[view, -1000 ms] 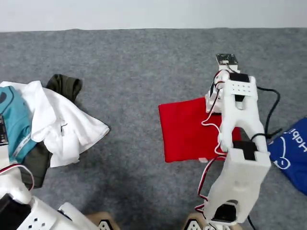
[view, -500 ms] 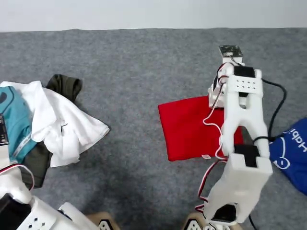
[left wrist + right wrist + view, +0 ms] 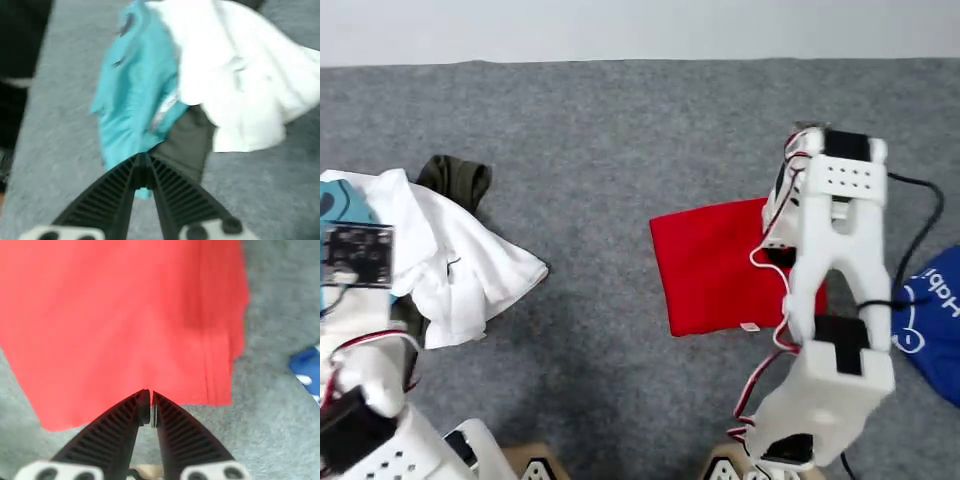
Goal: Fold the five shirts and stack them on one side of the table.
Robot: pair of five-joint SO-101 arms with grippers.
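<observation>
Red shirt (image 3: 720,265) lies flat on the grey surface (image 3: 600,130), centre-right, folded into a rough rectangle. The right arm (image 3: 830,260) stands over its right side. Right gripper (image 3: 150,407) is closed with the fingers pressed together and nothing held, hovering just above the red shirt's edge where the layered hem shows. Blue shirt (image 3: 930,310) sits at the right edge of the surface, just beside the arm and cut off by the frame, so can't tell if it is folded. On the left is an unfolded heap: white shirt (image 3: 450,250) on top, teal shirt (image 3: 135,90) beside and partly under it, dark olive shirt (image 3: 455,175) poking out behind and below. Left gripper (image 3: 143,167) is also closed, tips over the lower edge of the teal shirt where it meets the dark one; too blurred to tell whether any cloth is pinched. Judgement: the red fold looks finished and three shirts are not yet folded, so the task is under halfway, at the switch between stacking red and starting the heap. Next move likely needs the right gripper to open, pinch all layers at the red hem and slide it toward the blue one without unfolding. The left needs to open and take one shirt only; the overlapping heap risks dragging two.
</observation>
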